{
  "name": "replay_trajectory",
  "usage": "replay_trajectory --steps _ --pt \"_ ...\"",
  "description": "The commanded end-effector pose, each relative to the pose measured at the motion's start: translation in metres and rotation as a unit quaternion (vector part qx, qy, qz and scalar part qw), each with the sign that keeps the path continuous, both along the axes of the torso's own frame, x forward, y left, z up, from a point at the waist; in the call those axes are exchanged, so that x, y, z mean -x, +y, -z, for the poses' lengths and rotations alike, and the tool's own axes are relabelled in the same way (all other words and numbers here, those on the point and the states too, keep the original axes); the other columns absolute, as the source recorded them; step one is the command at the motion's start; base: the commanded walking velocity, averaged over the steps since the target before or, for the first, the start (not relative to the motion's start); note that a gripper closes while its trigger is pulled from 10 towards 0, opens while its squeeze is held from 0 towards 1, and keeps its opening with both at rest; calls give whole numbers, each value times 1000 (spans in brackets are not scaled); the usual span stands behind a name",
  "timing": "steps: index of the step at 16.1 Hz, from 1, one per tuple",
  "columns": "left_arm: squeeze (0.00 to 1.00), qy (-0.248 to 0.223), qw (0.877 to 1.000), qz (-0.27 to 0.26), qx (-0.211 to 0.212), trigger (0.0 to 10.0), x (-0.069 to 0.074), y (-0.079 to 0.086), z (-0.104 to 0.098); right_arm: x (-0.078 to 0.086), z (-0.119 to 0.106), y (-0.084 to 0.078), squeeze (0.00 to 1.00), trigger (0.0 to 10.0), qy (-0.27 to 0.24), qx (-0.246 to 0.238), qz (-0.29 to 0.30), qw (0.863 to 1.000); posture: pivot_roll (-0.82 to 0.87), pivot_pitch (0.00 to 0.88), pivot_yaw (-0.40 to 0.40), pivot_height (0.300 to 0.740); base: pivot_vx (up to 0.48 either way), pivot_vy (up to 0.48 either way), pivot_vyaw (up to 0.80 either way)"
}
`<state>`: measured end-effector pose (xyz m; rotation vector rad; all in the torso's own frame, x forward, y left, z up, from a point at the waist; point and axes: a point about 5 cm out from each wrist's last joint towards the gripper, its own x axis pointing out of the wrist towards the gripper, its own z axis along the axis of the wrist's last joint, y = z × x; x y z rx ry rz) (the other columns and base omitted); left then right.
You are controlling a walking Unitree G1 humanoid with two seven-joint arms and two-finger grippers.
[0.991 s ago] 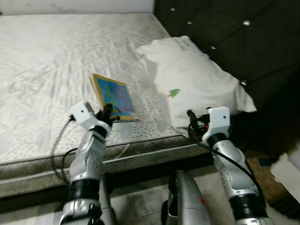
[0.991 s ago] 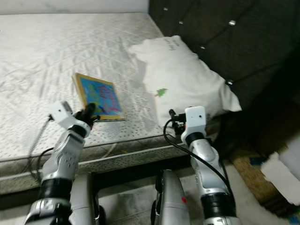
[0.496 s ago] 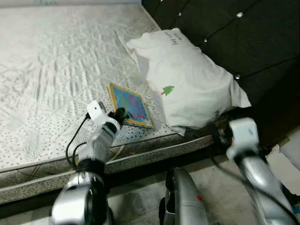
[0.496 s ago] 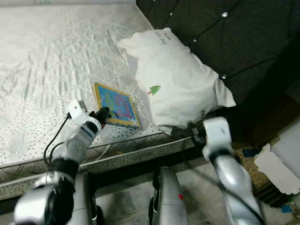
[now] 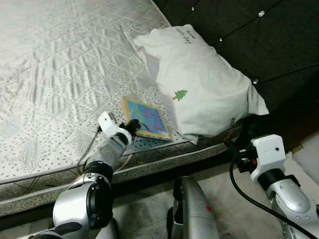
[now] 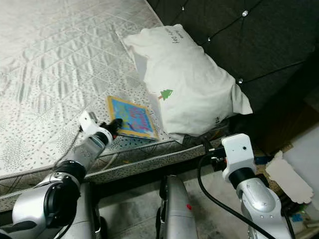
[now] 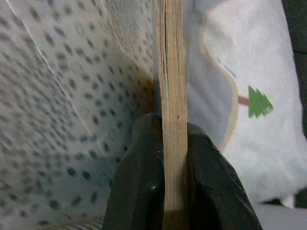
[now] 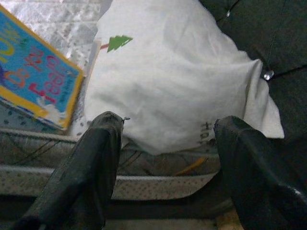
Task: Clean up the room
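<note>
Our left gripper [image 7: 172,158] is clamped on the near edge of the book [image 5: 148,118], which is held tilted over the mattress [image 5: 60,74] beside the pillow [image 5: 199,84]. We judge the book thin, stiff and light, so an edge pinch should hold if lifted level. Our right gripper [image 8: 168,158] hangs with fingers spread, empty, below the pillow's corner. Beyond the book the mattress offers open room; the pillow crowds its far side, so we would draw it away from there

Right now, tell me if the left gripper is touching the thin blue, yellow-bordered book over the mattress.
Touching. The left wrist view shows the left gripper with both black fingers pressed against the thin blue, yellow-bordered book, no gap on either side.
</note>
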<state>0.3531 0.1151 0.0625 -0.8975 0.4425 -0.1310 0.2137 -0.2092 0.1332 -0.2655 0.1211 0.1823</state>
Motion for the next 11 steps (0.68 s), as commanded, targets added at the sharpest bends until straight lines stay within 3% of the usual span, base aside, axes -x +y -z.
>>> replay_trajectory --steps 1,3,4,6,11 --pt "0 -18 1000 13 10 10000 -5 -8 -9 3 -3 -2 0 10000 2 9 0 1000 -248 124 -119 567 0 0 0" --pt "0 -9 1000 -5 -4 10000 -4 1 -4 3 -4 -5 0 10000 5 13 4 1000 -256 122 -120 567 0 0 0" --pt "624 -11 1000 -11 -8 10000 -4 6 -4 4 -4 -6 0 10000 8 15 7 1000 -258 122 -121 567 0 0 0" --pt "1000 -22 999 -16 -22 10000 -6 14 -7 5 -3 -9 0 10000 11 19 11 1000 -257 121 -121 567 0 0 0" --pt "1000 -20 998 -33 -57 10000 -6 25 -5 0 -2 -6 0 10000 9 17 14 1000 -259 114 -120 567 0 0 0"
